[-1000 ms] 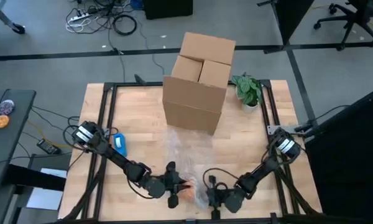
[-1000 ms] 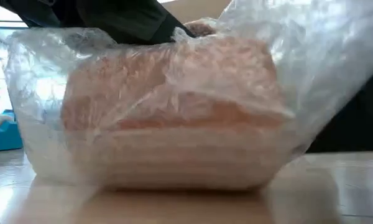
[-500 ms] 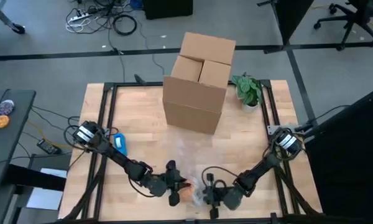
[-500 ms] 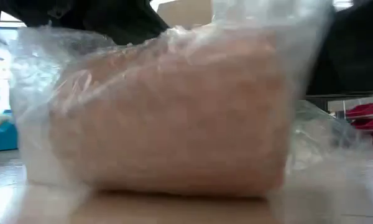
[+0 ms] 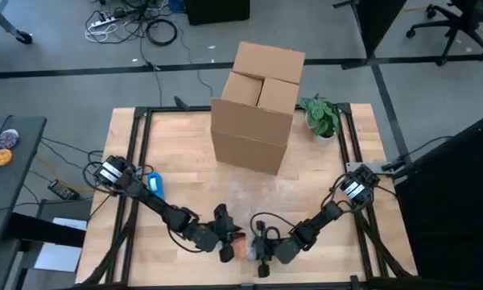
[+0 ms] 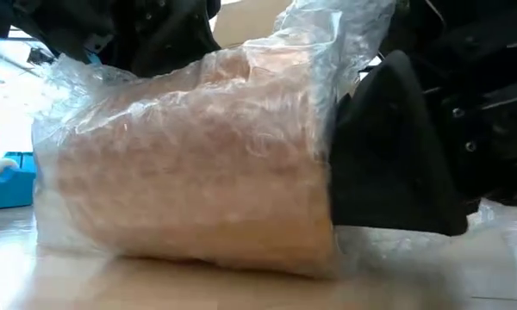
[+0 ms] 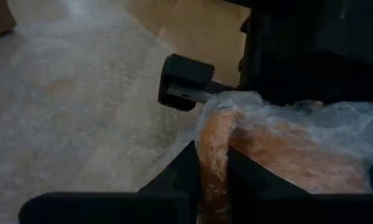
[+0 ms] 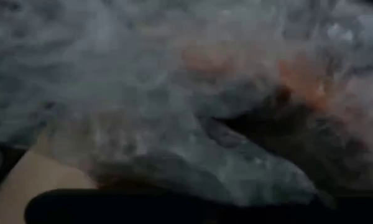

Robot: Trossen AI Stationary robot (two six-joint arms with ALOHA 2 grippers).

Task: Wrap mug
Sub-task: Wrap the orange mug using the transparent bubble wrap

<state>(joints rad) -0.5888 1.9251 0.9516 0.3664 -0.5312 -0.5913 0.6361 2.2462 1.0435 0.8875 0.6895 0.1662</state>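
Grey floor with loose cables surrounds the light wooden desk, seen from above, where a brown cardboard box stands at the far middle, a small green potted plant to its right and a blue object by the left edge. At the near edge the left claw and right claw meet around the orange mug, which lies between them in clear crinkled plastic wrap. At desk height, the mug lies on its side, film bunched over it, a dark claw part pressed against its right end. Past the left wrist, the fingers pinch the wrapped mug rim. Past the right wrist only film shows; I cannot tell that claw's state.
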